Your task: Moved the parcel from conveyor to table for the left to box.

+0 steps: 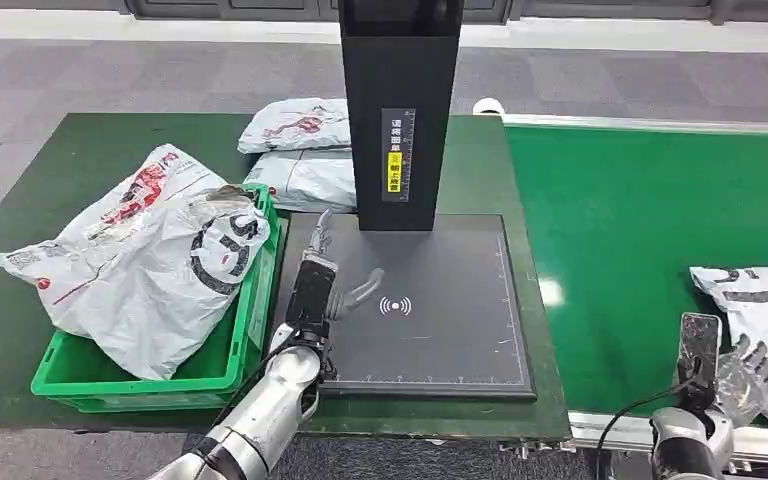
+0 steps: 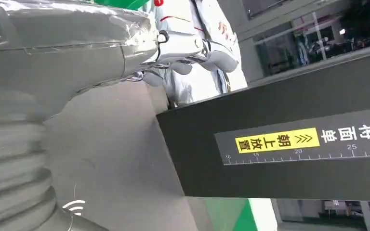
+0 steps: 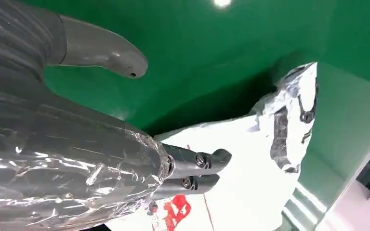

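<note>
A white plastic parcel [image 1: 752, 300] with black and red print lies on the green conveyor belt [image 1: 640, 230] at the right edge. My right hand [image 1: 735, 372] is at the parcel's near side, fingers stretched over it and thumb spread well away; the right wrist view shows the fingers [image 3: 197, 168] just above the parcel [image 3: 255, 168], holding nothing. My left hand [image 1: 322, 283] hovers over the left part of the dark scanner plate [image 1: 450, 330], fingers apart and empty. In the left wrist view, the left hand [image 2: 125, 53] points toward the white parcels behind the black tower [image 2: 289, 144].
A green crate [image 1: 60, 378] at the left holds a heap of white parcels [image 1: 160, 260]. Two more parcels [image 1: 300, 150] lie on the dark green table behind it. The black scanner tower [image 1: 400, 110] stands at the plate's far edge.
</note>
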